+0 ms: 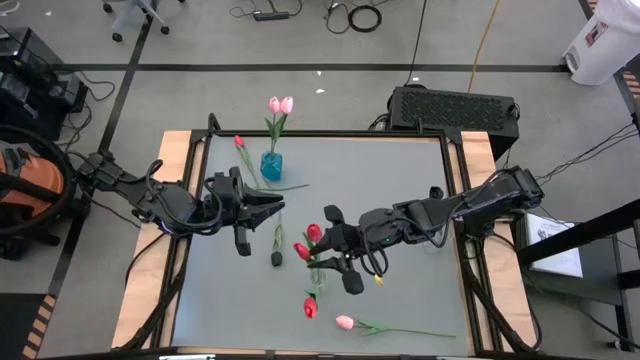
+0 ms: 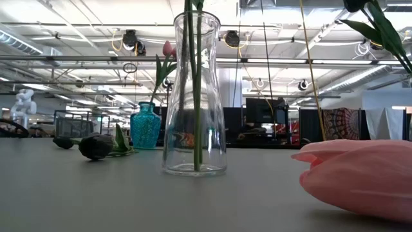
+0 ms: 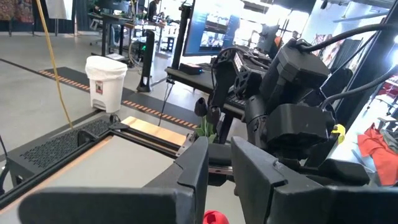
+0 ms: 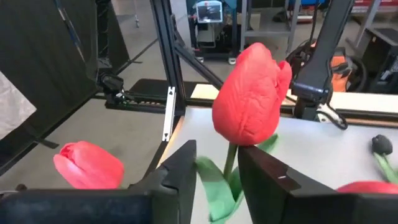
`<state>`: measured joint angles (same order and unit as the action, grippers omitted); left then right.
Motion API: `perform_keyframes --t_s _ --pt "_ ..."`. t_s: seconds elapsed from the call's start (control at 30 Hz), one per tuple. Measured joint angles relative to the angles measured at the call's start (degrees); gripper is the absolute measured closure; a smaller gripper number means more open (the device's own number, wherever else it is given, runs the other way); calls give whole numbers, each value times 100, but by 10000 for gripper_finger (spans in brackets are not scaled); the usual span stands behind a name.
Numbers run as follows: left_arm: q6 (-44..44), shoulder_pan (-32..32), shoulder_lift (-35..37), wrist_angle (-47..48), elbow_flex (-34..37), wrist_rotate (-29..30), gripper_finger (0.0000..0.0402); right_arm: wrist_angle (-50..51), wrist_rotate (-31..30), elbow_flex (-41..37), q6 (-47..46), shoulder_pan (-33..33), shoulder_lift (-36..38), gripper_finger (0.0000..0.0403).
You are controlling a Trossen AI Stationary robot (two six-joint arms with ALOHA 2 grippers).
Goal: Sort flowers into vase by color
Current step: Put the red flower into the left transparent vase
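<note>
A clear glass vase [image 2: 207, 77] stands mid-table with green stems in it, and red tulip heads [image 1: 303, 250] show above it. My right gripper [image 4: 217, 171] is level beside the vase, open, with the stem of one red tulip [image 4: 252, 102] upright between its fingers. Another red head [image 4: 87, 165] hangs close by. My left gripper [image 1: 278, 207] waits to the left, fingers a narrow gap apart around nothing. A blue vase [image 1: 271, 165] at the far side holds pink tulips [image 1: 281, 104]. Lying on the table are a black tulip [image 1: 276, 258], a red one [image 1: 310, 307] and a pink one [image 1: 344, 322]. My right gripper has its fingers on either side of the red tulip's stem [image 4: 231, 158], just below the head, coming level from the table's right. The stem stands close to one finger [image 4: 267, 180], and a green leaf [image 4: 208, 171] lies by the other. Whether either finger touches it, I cannot tell.
The pink tulip's stem [image 1: 410, 331] runs right along the near edge. The red tulip by the blue vase has its stem [image 1: 280, 186] stretched toward the table's middle. Open table lies at the far right and near left.
</note>
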<state>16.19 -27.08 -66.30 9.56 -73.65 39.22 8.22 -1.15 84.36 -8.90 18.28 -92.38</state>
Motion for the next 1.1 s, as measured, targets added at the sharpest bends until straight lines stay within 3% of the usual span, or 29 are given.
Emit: perform_keyframes --t_s 0.73,1.1 --pt "-4 -2 0 2 0 1 326 496 -3 0 -245 24 135 224" --pt "-7 -2 0 48 0 2 326 783 -7 0 -245 20 323 217"
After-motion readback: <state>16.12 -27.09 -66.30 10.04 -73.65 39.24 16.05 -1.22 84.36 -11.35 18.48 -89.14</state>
